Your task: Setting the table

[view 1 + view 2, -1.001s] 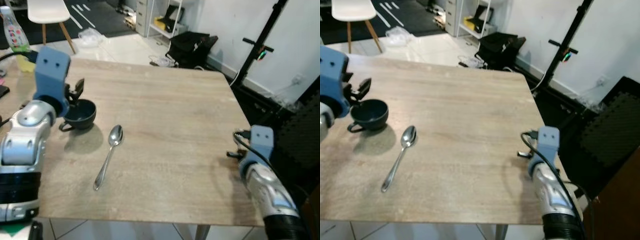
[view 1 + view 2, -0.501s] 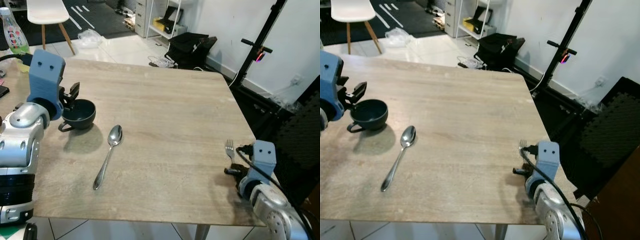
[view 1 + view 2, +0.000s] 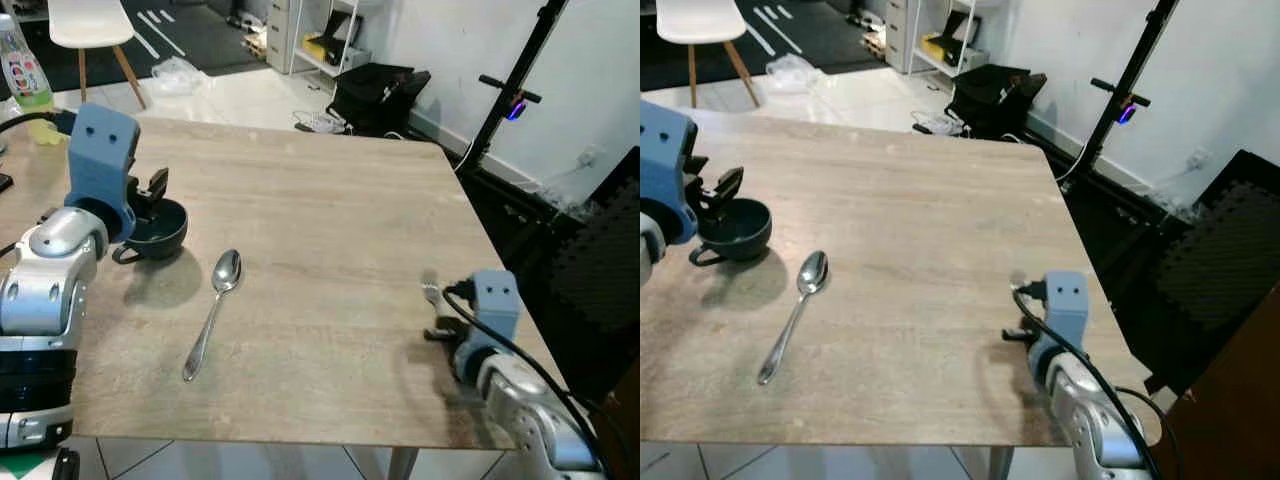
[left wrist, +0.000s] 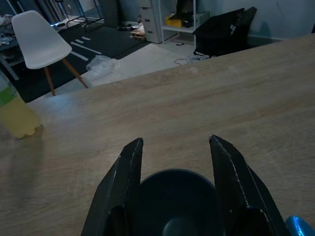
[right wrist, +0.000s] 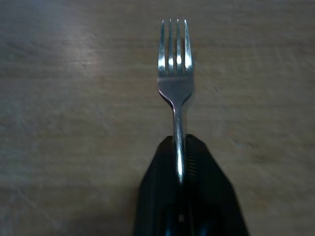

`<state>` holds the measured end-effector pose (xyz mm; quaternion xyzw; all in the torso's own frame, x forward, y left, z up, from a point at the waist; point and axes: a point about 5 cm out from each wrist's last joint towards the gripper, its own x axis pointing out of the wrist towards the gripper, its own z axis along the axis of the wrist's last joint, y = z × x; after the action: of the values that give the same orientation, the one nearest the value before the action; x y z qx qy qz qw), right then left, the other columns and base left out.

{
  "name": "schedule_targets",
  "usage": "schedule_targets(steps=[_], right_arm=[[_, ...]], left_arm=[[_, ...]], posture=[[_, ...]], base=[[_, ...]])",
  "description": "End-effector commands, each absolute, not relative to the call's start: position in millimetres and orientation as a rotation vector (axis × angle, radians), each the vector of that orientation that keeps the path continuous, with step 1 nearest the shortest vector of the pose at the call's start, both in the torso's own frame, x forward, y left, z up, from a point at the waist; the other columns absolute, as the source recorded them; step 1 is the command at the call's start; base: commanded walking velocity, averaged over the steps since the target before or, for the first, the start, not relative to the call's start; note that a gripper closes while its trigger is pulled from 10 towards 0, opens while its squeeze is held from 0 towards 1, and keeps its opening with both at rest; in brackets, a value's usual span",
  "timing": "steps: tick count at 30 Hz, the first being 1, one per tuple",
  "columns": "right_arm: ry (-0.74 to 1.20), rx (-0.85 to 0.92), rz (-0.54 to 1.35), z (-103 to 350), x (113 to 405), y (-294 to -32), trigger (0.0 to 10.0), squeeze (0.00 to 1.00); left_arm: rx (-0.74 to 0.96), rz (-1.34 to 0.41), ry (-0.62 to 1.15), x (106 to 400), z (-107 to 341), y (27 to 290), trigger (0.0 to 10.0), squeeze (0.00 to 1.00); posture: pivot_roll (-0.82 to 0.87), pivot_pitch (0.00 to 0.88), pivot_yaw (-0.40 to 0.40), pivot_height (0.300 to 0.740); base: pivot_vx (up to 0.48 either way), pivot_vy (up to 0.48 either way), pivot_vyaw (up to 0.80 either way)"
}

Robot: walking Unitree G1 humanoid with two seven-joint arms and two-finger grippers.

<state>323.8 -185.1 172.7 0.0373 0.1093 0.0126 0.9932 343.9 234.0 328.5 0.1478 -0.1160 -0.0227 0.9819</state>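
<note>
Since the earlier frame we record the right gripper (image 5: 179, 162) carried inward from the table's right edge, further onto the wooden table (image 3: 330, 200), with the fork (image 5: 175, 73) it holds; the left gripper (image 4: 174, 162) is at the cup as before. Item one: fork, silver, four tines, handle pinched between our right fingers, which are closed tight upon it, tines projecting forward over the wood near the right side of the table. Item two: dark blue cup (image 3: 155, 225), upright near the left edge, handle toward us, interior dark and nothing distinguishable inside. Our left fingers (image 4: 123, 182) stand apart, one on either side of the cup's rim; whether they touch it we cannot tell. Item three: spoon (image 3: 213, 310), silver, lying flat just right of the cup, bowl away from us. Background: a plastic bottle (image 3: 22, 70) at the far left corner, and a white chair (image 3: 92, 25) on the floor beyond.
</note>
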Motion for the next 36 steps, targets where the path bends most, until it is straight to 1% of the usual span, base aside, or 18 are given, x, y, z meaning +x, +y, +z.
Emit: schedule_targets(steps=[1, 7, 8, 13, 15, 17, 20, 21, 22, 23, 24, 25, 26, 27, 31, 32, 34, 36], right_arm=[[0.246, 0.085, 0.015, 165.5, 323.0, -186.4, 10.0, 1.0], [0.235, 0.154, 0.019, 170.8, 325.3, -185.7, 10.0, 1.0], [0.208, 0.244, -0.034, 177.4, 327.0, -193.2, 10.0, 0.0], [0.071, 0.321, -0.122, 202.4, 326.7, -210.9, 10.0, 0.0], [-0.065, 0.268, -0.095, 233.0, 320.8, -210.6, 10.0, 0.0], [-0.109, 0.242, -0.083, 242.5, 318.3, -209.1, 10.0, 0.0], [-0.14, 0.19, 0.045, 258.4, 310.2, -182.7, 10.0, 0.0], [-0.126, 0.189, 0.149, 256.3, 304.8, -158.8, 10.0, 0.0], [-0.126, 0.189, 0.149, 256.3, 304.8, -158.8, 10.0, 0.0], [-0.126, 0.185, 0.227, 253.9, 299.4, -139.6, 10.0, 0.0], [-0.126, 0.185, 0.227, 253.9, 299.4, -139.6, 10.0, 0.0], [-0.122, 0.194, 0.321, 249.8, 292.5, -118.4, 10.0, 0.0], [-0.122, 0.194, 0.321, 249.8, 292.5, -118.4, 10.0, 0.0], [-0.117, 0.237, 0.403, 242.5, 283.3, -93.7, 10.0, 0.0], [-0.112, 0.254, 0.403, 238.8, 281.7, -88.8, 10.0, 0.0], [-0.107, 0.261, 0.387, 236.7, 283.1, -89.7, 10.0, 0.0], [-0.102, 0.272, 0.364, 234.7, 285.0, -92.4, 10.0, 0.0], [-0.102, 0.265, 0.354, 234.1, 286.4, -95.3, 10.0, 0.0]], left_arm=[[0.295, -0.051, -0.215, 343.0, 322.2, 232.2, 10.0, 0.0], [0.296, -0.05, -0.211, 341.9, 320.2, 231.7, 10.0, 0.0], [0.293, -0.051, -0.208, 341.7, 318.7, 231.0, 10.0, 0.0], [0.291, -0.056, -0.206, 342.0, 316.9, 228.8, 10.0, 0.0], [0.291, -0.058, -0.203, 342.3, 316.4, 228.9, 10.0, 0.0], [0.291, -0.059, -0.202, 342.4, 316.1, 229.1, 10.0, 0.0], [0.291, -0.07, -0.193, 344.2, 313.4, 226.9, 10.0, 0.0], [0.291, -0.075, -0.184, 347.0, 310.6, 223.7, 10.0, 0.0], [0.291, -0.075, -0.184, 347.0, 310.6, 223.7, 10.0, 0.0], [0.285, -0.081, -0.171, 350.0, 307.7, 219.6, 10.0, 0.0], [0.285, -0.081, -0.171, 350.0, 307.7, 219.6, 10.0, 0.0], [0.262, -0.102, -0.139, 353.1, 301.7, 210.5, 10.0, 0.0], [0.262, -0.102, -0.139, 353.1, 301.7, 210.5, 10.0, 0.0], [0.146, -0.216, -0.05, 349.2, 280.5, 180.2, 10.0, 0.0], [0.094, -0.307, -0.002, 340.5, 265.0, 160.1, 10.0, 0.0], [0.112, -0.312, 0.015, 336.6, 254.8, 152.4, 10.0, 1.0], [0.239, -0.32, -0.005, 329.2, 243.8, 139.7, 10.0, 1.0], [0.24, -0.319, -0.001, 325.8, 238.9, 135.0, 10.0, 1.0]], posture=[[0.1, 0.171, -0.018, 0.74], [0.11, 0.171, -0.024, 0.74], [0.1, 0.172, -0.026, 0.74], [0.1, 0.172, -0.025, 0.74], [0.1, 0.175, -0.019, 0.74], [0.1, 0.175, -0.019, 0.74], [0.09, 0.176, -0.013, 0.74], [0.09, 0.177, -0.011, 0.74], [0.09, 0.177, -0.011, 0.74], [0.09, 0.177, -0.011, 0.74], [0.09, 0.177, -0.011, 0.74], [0.1, 0.179, -0.004, 0.74], [0.1, 0.179, -0.004, 0.74], [0.1, 0.179, 0.002, 0.74], [0.1, 0.18, 0.001, 0.74], [0.1, 0.178, 0.003, 0.74], [0.1, 0.176, 0.003, 0.74], [0.1, 0.175, 0.004, 0.74]], base=[[0.0, 0.0, 0.0], [0.0, 0.0, 0.0], [0.0, 0.0, 0.0], [0.0, 0.0, 0.0], [0.0, 0.0, 0.0], [0.0, 0.0, 0.0], [0.0, 0.0, 0.0], [0.0, 0.0, 0.0], [0.0, 0.0, 0.0], [0.0, 0.0, 0.0], [0.0, 0.0, 0.0], [0.0, 0.0, 0.0], [0.0, 0.0, 0.0], [0.0, 0.0, 0.0], [0.0, 0.0, 0.0], [0.0, 0.0, 0.0], [0.0, 0.0, 0.0], [0.0, 0.0, 0.0]])
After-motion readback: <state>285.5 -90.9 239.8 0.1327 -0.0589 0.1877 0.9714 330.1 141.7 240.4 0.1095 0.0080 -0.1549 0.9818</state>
